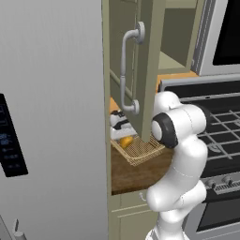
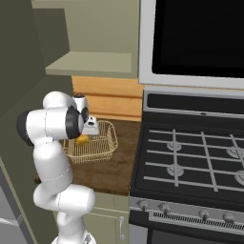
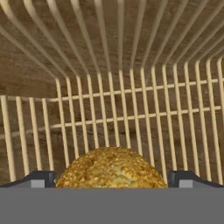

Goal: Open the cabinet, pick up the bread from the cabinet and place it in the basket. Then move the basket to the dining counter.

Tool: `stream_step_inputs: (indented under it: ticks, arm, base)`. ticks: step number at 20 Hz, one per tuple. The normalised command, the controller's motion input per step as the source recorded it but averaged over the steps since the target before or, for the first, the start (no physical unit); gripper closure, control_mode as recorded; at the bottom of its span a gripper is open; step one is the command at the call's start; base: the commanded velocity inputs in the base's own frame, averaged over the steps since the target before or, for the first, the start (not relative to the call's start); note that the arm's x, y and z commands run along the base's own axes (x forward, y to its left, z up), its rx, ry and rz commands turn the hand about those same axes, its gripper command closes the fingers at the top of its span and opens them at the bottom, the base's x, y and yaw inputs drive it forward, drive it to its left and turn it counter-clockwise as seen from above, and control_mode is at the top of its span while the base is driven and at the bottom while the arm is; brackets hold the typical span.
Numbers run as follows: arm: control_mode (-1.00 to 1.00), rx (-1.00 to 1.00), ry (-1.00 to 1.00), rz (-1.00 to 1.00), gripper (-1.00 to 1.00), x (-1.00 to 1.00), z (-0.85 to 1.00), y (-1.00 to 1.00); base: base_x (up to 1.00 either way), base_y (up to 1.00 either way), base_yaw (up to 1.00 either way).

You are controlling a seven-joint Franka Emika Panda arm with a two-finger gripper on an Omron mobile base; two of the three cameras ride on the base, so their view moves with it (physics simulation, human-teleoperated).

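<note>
The olive-green cabinet's door [image 1: 149,70] stands swung open, its grey bar handle [image 1: 123,70] facing me. Below it, the tan wire basket [image 1: 140,151] [image 2: 102,143] rests on the short wood counter [image 1: 136,174]. My gripper [image 1: 120,127] [image 2: 88,129] reaches down into the basket's left part. The golden-orange bread [image 1: 125,141] [image 2: 83,139] sits low in the basket between the fingers. In the hand view the bread [image 3: 111,168] fills the gap of the gripper [image 3: 111,180], both tips touching its sides, with the basket mesh [image 3: 131,109] close behind.
A large grey fridge [image 1: 47,117] walls off the left. A black stove [image 2: 190,157] borders the counter on the right, under a microwave [image 2: 195,38]. The open door hangs just above the basket and close to my arm's elbow [image 1: 165,129]. The cabinet's shelf [image 2: 90,63] is bare.
</note>
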Motion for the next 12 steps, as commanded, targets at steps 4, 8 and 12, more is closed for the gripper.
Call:
stream_step_inputs:
  ticks: [4, 8, 12]
  arm:
    - [-1.00, 0.00, -0.16, -0.05, -1.00, 0.56, -1.00, 0.31]
    - [-1.00, 0.00, -0.19, -0.03, -1.00, 0.27, -1.00, 0.34]
    - [-1.00, 0.00, -0.26, 0.00, -1.00, -0.32, -1.00, 0.24]
  base:
    - [0.00, 0.00, 0.00]
    - [0.00, 0.00, 0.00]
    - [0.00, 0.00, 0.00]
